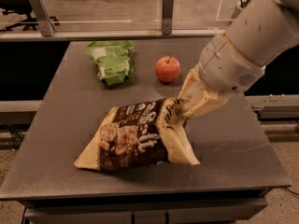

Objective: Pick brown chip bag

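The brown chip bag [135,139] is a large crinkly bag with a dark brown middle, cream-yellow ends and white lettering. It rests tilted at the middle of the grey table [60,125], its right end raised and its lower left corner on the surface. My gripper [180,110] is shut on the bag's upper right edge, coming in from the right under the big white arm [243,50]. The fingertips are partly hidden by the bag's folded edge.
A smaller green bag [111,60] lies at the table's back left. A red apple [167,69] stands at the back middle, just behind the gripper. A glass barrier with metal posts [167,10] runs behind the table.
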`<action>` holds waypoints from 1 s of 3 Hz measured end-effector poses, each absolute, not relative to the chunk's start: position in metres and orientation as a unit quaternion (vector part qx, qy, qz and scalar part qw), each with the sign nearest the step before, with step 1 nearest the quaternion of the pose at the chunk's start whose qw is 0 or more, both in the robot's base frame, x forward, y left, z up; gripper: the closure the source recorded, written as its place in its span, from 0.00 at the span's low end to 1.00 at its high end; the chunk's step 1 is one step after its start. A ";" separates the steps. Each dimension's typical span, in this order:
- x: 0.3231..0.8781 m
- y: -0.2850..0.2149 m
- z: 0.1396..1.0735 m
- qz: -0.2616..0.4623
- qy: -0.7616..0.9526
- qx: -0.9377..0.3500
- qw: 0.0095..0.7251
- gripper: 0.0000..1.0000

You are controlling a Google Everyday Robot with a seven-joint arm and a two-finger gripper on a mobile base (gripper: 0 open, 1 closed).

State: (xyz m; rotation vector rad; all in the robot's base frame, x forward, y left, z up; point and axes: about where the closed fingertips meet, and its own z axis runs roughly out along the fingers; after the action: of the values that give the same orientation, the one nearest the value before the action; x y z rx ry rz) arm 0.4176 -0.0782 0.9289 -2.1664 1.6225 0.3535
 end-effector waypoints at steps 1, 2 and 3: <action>0.430 -0.081 0.999 0.123 0.563 -0.771 0.270 1.00; 0.432 -0.083 1.053 0.113 0.541 -0.769 0.323 1.00; 0.426 -0.081 1.093 0.097 0.526 -0.769 0.349 1.00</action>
State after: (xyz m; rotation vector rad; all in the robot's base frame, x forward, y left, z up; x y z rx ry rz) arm 0.4256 -0.0811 1.0928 -1.9944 1.3647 0.2508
